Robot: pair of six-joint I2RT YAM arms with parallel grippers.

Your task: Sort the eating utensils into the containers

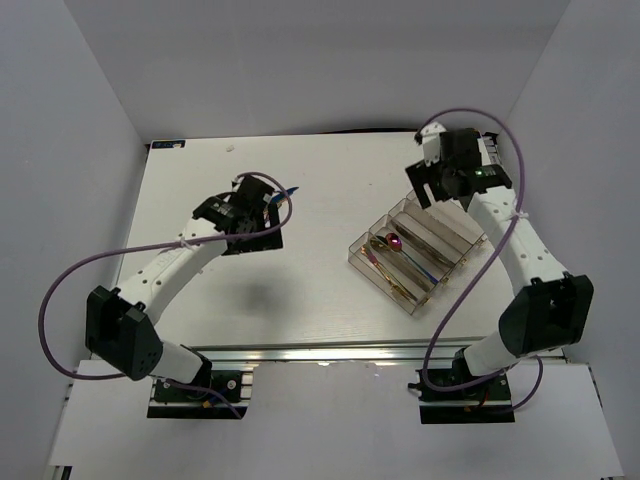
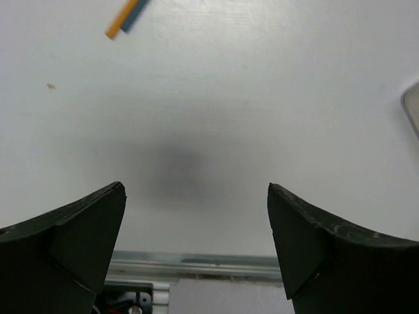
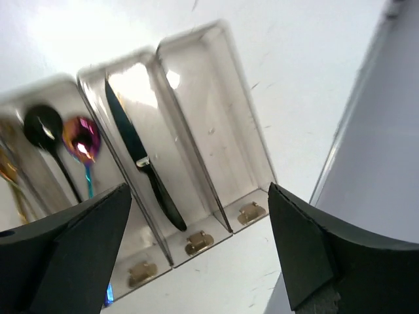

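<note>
Two finger pairs are hanging wide open, gripping nothing. Left fingers [image 2: 72, 245] are hovering over tabletop [image 2: 262, 98], right fingers [image 3: 72, 252] near the tray's [image 3: 216, 131] end wall.

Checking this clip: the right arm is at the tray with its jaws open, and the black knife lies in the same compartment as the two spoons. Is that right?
Not quite. The right wrist view shows the black knife alone in its own compartment, beside the one holding the black spoon and the iridescent spoon. The right gripper is at the tray, jaws open.
</note>
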